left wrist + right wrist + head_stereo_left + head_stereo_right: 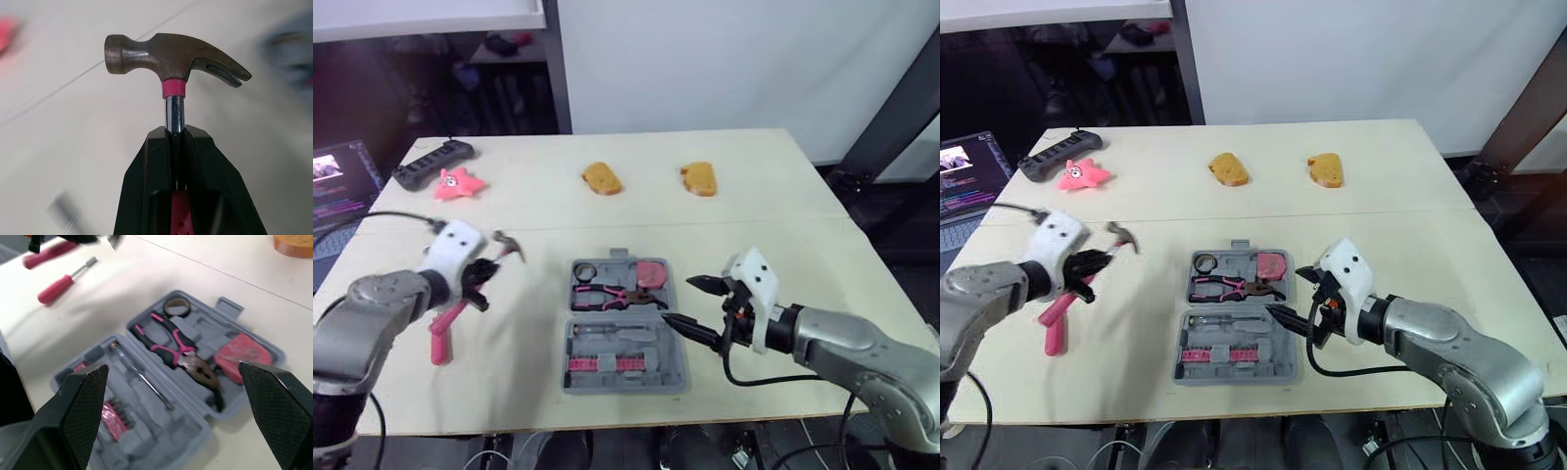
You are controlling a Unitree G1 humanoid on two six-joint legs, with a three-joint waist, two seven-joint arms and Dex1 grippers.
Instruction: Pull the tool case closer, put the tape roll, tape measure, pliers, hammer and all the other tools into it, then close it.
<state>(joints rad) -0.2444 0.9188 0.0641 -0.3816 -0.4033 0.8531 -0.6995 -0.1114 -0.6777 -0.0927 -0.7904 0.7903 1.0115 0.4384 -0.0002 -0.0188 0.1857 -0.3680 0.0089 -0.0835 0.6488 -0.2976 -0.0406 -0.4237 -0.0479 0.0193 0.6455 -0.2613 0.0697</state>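
The hammer [176,56] is gripped by the left fingers [151,171]; the right fingers [83,401] are held open beside the tool case [674,377].

Tool case [607,380] showing plain grey, table [754,196] showing pale cream, pliers [612,294] showing pink-and-black handles, tape measure [652,273] showing pinkish red, hammer [171,54] showing brown head, pink collar
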